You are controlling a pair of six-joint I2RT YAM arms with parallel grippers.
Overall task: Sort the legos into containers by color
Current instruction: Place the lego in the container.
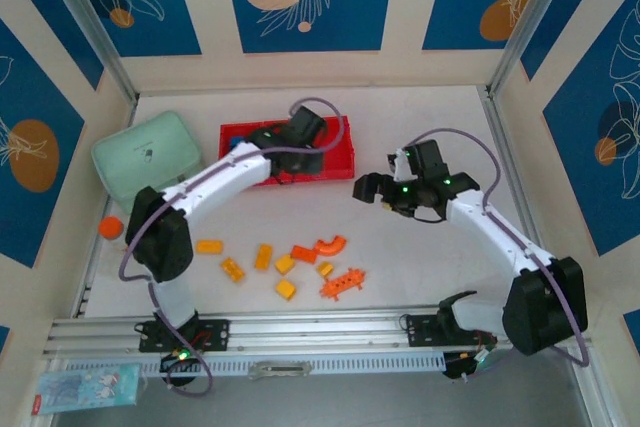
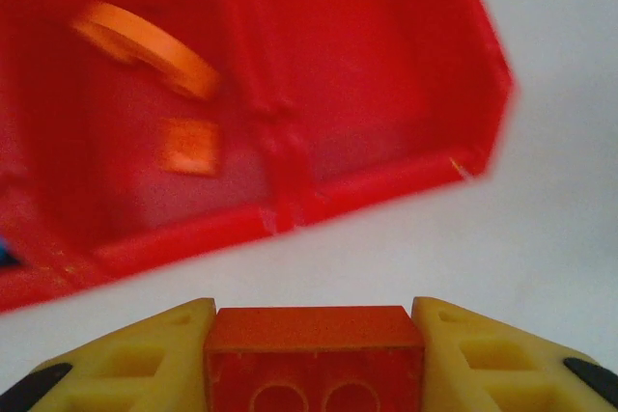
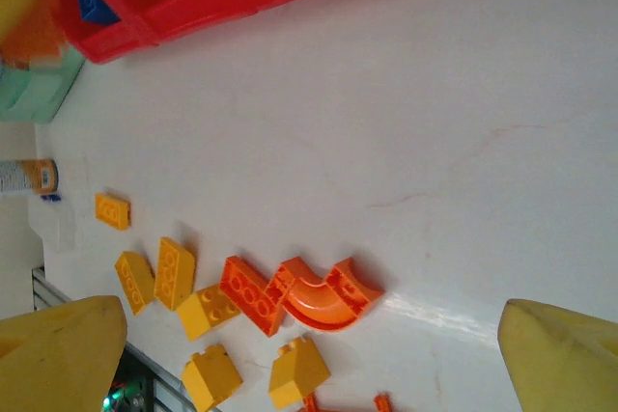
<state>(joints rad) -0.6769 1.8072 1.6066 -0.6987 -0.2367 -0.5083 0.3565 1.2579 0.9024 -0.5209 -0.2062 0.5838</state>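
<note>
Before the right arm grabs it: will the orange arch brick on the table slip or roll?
Orange arch looks rigid moulded plastic, so likely no flex. Lying flat, it probably won't roll. It seems to touch the orange brick, so pushing likely shifts both.

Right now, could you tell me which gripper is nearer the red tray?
Left. The left gripper hovers at the red tray, holding an orange brick; the right gripper is off its right end.

White-linked left arm [image 1: 215, 182] and right arm [image 1: 490, 222], black joints, lilac cables, green lights; yellow jaws
</note>
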